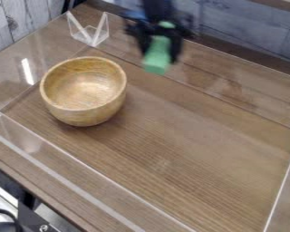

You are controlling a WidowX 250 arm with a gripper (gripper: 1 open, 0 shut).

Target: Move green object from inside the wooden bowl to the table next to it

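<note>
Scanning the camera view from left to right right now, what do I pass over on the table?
Wooden bowl, empty, on the left → pincer holding the green block in the air, past the bowl's right rim → bare tabletop → clear acrylic wall at the right edge.
</note>
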